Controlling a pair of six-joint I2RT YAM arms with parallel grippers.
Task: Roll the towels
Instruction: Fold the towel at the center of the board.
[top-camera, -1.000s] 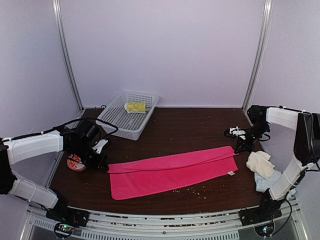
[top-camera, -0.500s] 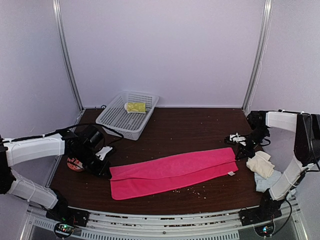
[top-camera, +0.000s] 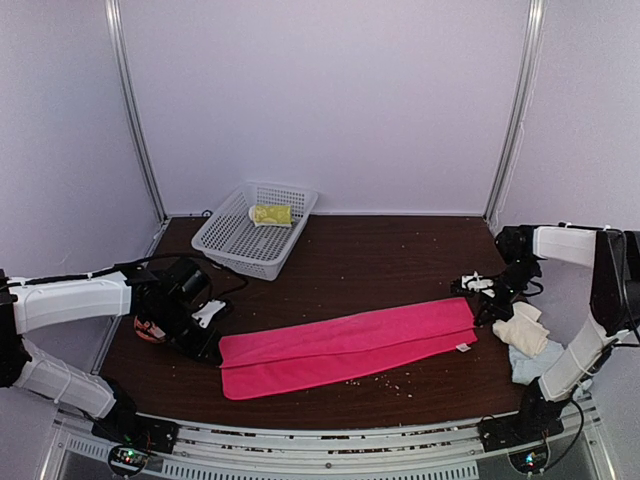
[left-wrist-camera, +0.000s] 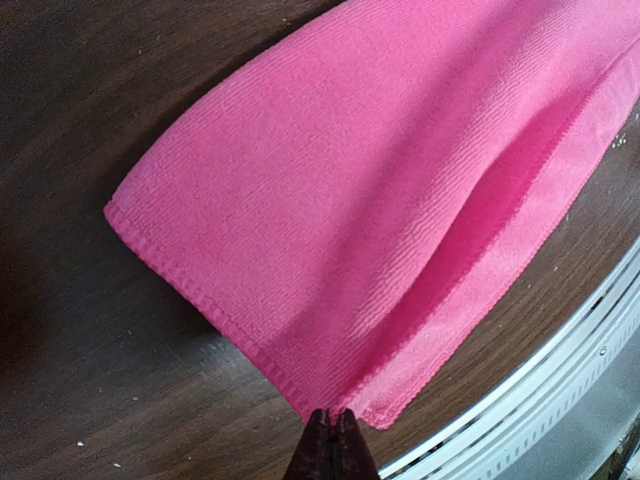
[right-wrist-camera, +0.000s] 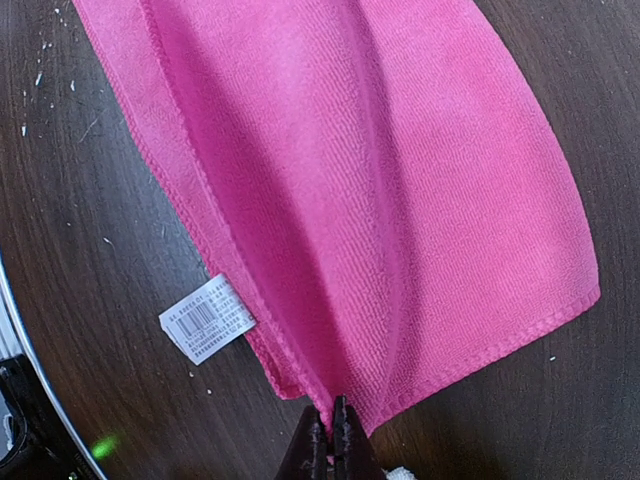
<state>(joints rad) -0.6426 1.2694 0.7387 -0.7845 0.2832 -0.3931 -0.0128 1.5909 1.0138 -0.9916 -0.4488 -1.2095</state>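
At each end the jaws are pinched closed, the left gripper (left-wrist-camera: 330, 445) and right gripper (right-wrist-camera: 333, 430) seemingly each on a corner of the pink towel (top-camera: 345, 345). They have just drawn its far edge nearer, so it lies between them as a narrower folded strip, readier for rolling.

Lab booth: bare white walls (top-camera: 330, 100), aluminium rails (top-camera: 133, 110)

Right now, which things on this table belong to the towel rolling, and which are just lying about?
Job in hand:
- pink towel, pinched at its ends by the left gripper and right gripper
- lime-yellow towel
- cream towel
- pale-blue towel
- white basket, holding the lime-yellow towel

Lying about:
- red-and-white round object by the left arm
- scattered crumbs
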